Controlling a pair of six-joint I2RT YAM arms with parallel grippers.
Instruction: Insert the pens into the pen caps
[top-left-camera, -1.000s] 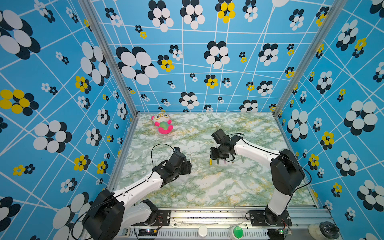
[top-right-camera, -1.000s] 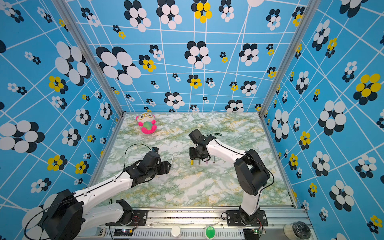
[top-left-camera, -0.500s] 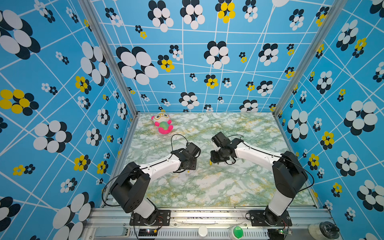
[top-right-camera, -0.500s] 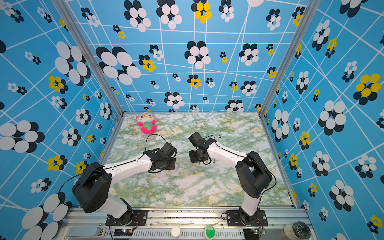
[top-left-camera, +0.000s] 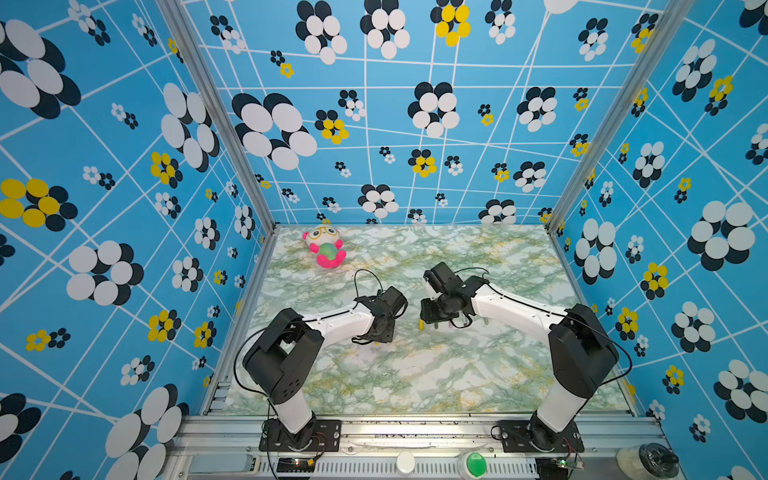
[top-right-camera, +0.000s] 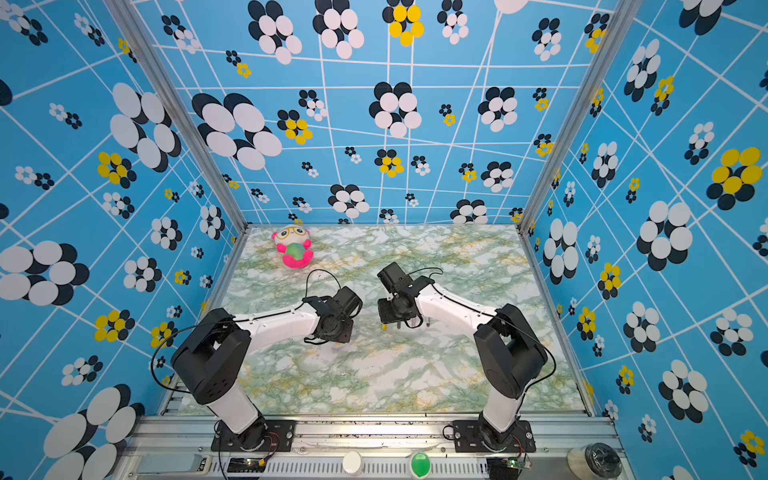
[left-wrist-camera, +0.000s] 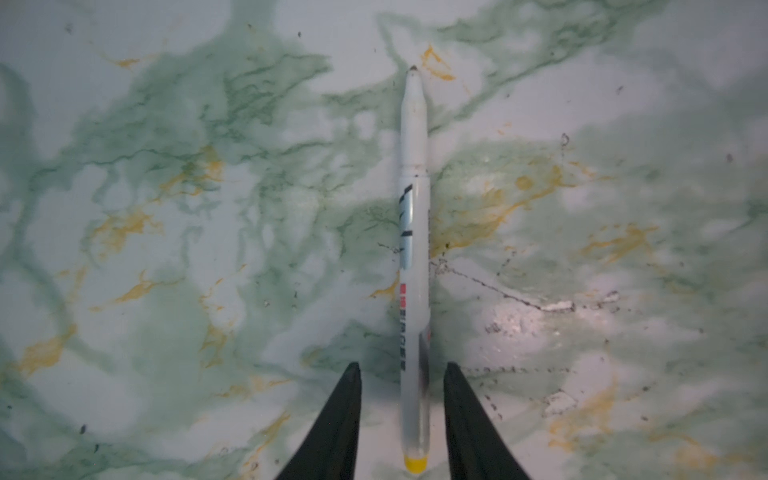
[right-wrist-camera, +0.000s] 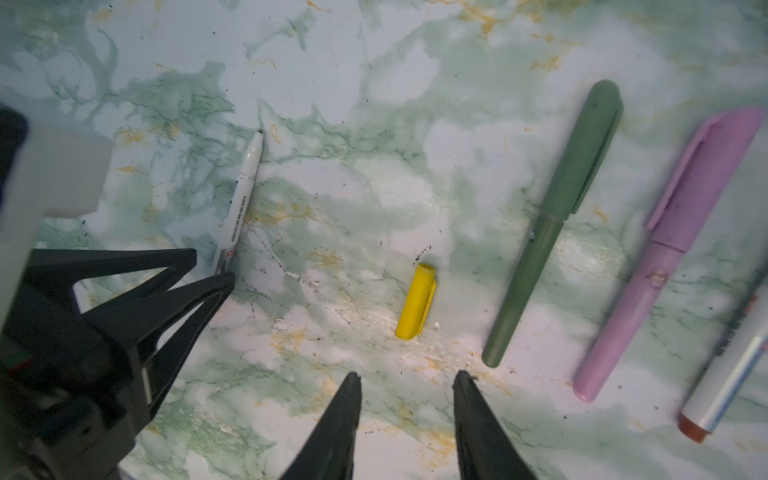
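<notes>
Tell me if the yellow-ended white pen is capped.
Uncapped: the white pen shows a bare pointed tip; the yellow cap lies separately.

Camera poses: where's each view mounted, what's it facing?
Top views: high at the front, looking down on the green marbled table; left arm and right arm show whole.
Left wrist: down over the white yellow-ended pen; left tool straddles it.
Right wrist: down at the yellow plastic cap; right tool tips show.
Shared: both wrist views show that pen and the left tool.
</notes>
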